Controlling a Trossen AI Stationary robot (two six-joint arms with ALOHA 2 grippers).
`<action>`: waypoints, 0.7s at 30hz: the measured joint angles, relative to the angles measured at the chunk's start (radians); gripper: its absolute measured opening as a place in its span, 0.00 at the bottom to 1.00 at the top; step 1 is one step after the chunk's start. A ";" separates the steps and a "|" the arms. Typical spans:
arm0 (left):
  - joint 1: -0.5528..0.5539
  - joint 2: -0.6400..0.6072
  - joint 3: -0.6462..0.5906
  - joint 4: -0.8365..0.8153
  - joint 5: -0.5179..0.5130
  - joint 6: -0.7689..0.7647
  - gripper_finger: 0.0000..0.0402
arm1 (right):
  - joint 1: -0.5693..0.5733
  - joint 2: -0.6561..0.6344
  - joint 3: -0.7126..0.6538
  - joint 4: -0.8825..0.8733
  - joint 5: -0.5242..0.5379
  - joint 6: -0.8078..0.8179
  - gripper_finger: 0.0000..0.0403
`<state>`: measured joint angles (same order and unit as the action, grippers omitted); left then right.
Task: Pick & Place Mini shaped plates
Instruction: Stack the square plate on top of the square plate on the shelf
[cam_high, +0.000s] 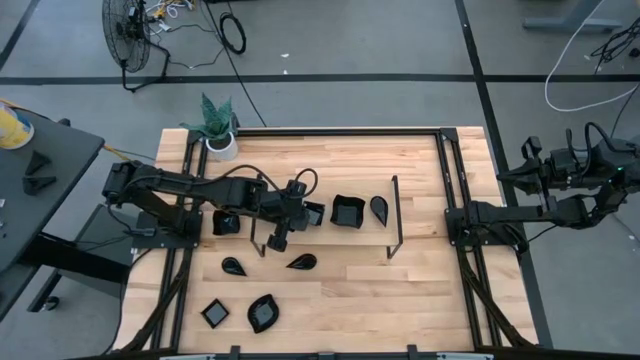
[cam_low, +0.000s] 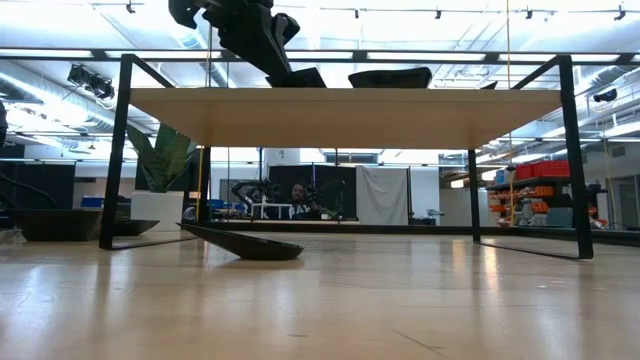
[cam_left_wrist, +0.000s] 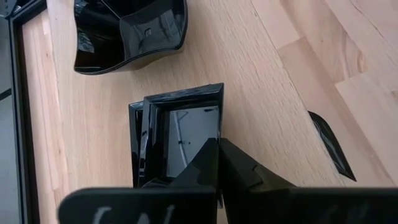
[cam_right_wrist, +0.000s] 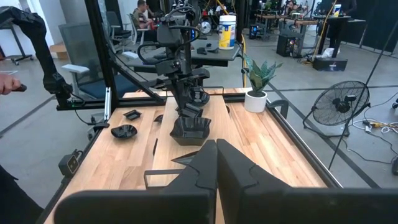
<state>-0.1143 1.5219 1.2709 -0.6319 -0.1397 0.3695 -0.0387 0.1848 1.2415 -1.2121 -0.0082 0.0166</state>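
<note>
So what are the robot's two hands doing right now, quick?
Left gripper: shut on a small square plate.
Right gripper: shut, holding nothing.

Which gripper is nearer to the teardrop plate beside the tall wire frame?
Left. The left gripper is over the table, two plates away from the teardrop plate, shut on a square plate. The right gripper waits off the table's right edge.

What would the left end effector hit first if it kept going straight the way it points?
Probably the other square plate: the left end effector, shut on the small square plate, points down toward it, though depth is unclear.
</note>
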 joint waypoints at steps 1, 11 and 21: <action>0.000 0.000 0.000 0.000 -0.004 0.000 0.01 | 0.000 0.000 0.000 0.000 0.000 0.000 0.02; -0.002 -0.011 0.000 0.000 -0.035 -0.005 0.00 | 0.000 0.000 0.000 0.000 0.000 0.000 0.02; -0.001 -0.026 0.000 0.006 -0.021 -0.026 0.00 | 0.000 0.000 0.000 0.000 0.000 0.000 0.02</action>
<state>-0.1154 1.4960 1.2709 -0.6261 -0.1608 0.3433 -0.0384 0.1844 1.2415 -1.2125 -0.0082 0.0162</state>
